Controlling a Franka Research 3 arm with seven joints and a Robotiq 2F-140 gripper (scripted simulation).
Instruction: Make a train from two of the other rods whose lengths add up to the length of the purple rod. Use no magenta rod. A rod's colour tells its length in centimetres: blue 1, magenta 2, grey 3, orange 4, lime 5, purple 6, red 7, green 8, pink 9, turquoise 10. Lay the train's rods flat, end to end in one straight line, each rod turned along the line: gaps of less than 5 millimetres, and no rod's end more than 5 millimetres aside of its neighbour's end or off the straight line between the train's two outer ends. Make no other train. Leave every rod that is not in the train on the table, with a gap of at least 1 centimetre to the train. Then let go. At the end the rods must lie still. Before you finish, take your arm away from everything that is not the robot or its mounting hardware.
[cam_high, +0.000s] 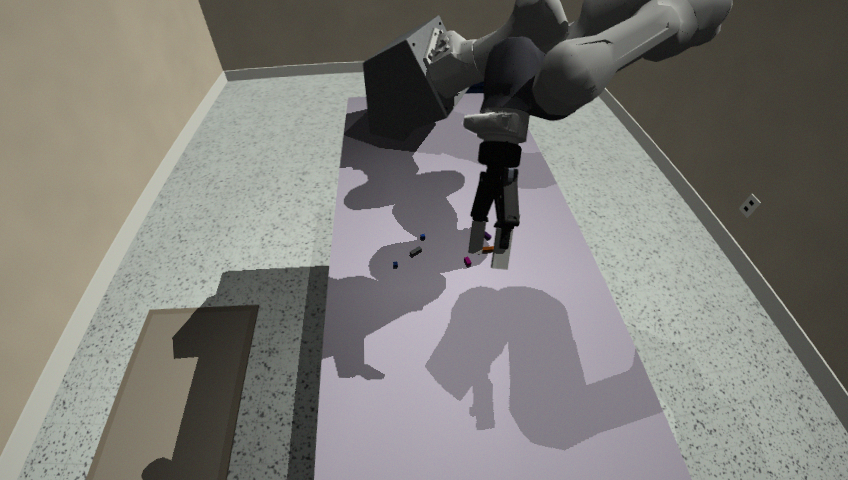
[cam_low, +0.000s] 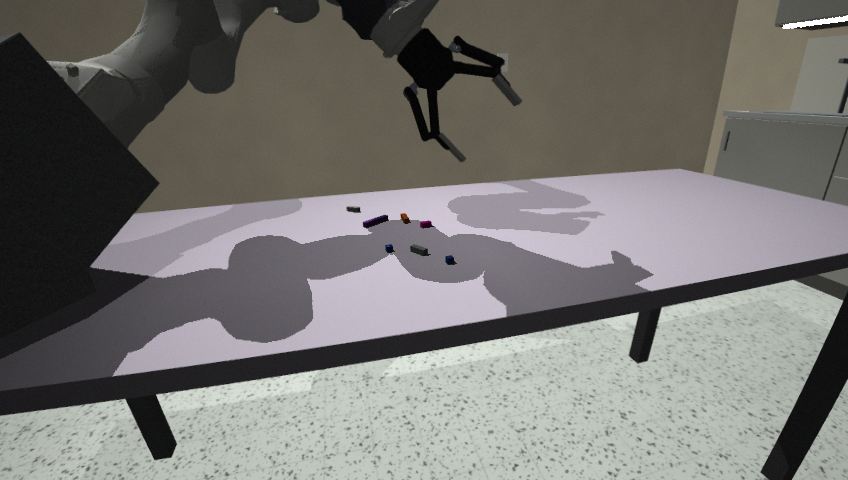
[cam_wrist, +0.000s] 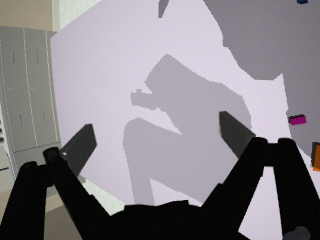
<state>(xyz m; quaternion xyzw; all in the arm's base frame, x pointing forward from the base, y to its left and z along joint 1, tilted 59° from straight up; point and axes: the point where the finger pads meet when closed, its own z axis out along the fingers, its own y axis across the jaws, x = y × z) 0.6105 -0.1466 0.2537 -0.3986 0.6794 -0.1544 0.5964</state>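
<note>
My gripper (cam_low: 484, 124) is open and empty, high above the table and tilted; it also shows in the overhead view (cam_high: 489, 249) and the wrist view (cam_wrist: 156, 136). Below it lie the small rods. The purple rod (cam_low: 374, 221) lies beside the orange rod (cam_low: 405, 217) and the magenta rod (cam_low: 425, 224). One grey rod (cam_low: 353, 208) lies farther back. A second grey rod (cam_low: 418, 249) lies between two blue rods (cam_low: 389, 248) (cam_low: 449, 259). All rods lie apart from each other. In the overhead view my fingers partly cover the purple rod (cam_high: 487, 236) and the orange rod (cam_high: 487, 249).
The arm's dark base block (cam_low: 53, 178) stands at one end of the long pale table (cam_low: 476, 237). A low cabinet (cam_high: 172, 380) stands on the floor beside the table. Grey cupboards (cam_low: 779, 148) stand past the table's other end.
</note>
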